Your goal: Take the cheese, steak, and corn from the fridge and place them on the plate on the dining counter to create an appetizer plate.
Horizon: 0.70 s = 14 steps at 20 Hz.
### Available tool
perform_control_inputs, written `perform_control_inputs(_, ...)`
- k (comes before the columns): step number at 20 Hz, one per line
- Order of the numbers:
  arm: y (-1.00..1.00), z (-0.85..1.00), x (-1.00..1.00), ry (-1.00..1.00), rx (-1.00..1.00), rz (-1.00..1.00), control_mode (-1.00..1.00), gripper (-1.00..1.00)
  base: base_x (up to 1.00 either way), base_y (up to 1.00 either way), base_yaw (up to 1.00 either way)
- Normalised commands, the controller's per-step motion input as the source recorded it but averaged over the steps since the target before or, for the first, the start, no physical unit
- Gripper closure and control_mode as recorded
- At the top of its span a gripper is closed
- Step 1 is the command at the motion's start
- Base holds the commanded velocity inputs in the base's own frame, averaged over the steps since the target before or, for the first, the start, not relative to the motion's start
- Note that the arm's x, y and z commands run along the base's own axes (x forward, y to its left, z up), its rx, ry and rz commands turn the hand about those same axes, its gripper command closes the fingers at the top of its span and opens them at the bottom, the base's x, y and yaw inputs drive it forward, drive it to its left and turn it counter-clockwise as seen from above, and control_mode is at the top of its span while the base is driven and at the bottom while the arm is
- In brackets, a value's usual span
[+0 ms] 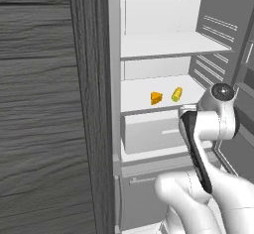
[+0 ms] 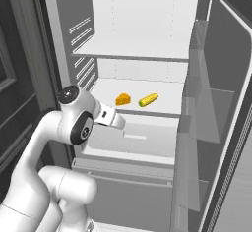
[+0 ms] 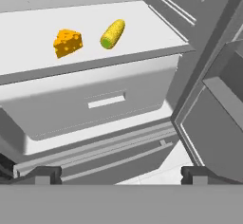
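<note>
The fridge stands open. On its middle white shelf lie the orange cheese wedge and, just to its right, the yellow corn cob with its green end toward me. Both also show as cheese, corn, and cheese, corn. My gripper is open and empty, in front of the fridge and below the shelf, a good way short of the food. The steak, the plate and the dining counter are out of view.
A white drawer sits under the food shelf. Another white shelf is above. The open fridge door with its bins stands close on the right. A dark wood-grain cabinet flanks the fridge on the left.
</note>
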Motion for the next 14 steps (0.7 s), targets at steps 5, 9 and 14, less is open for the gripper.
perform_control_inputs(5, 0.0, 0.08, 0.28, 0.06, 0.18, -0.01, -1.0, -1.0, 0.0, 0.0, 0.0)
perform_control_inputs(9, 0.04, 0.0, 0.18, 0.02, 0.13, 0.0, -1.0, -1.0, 0.0, 0.0, 0.0)
perform_control_inputs(14, 0.31, -0.01, 0.43, 0.0, 0.02, 0.0, -1.0, -1.0, 0.0, 0.0, 0.0)
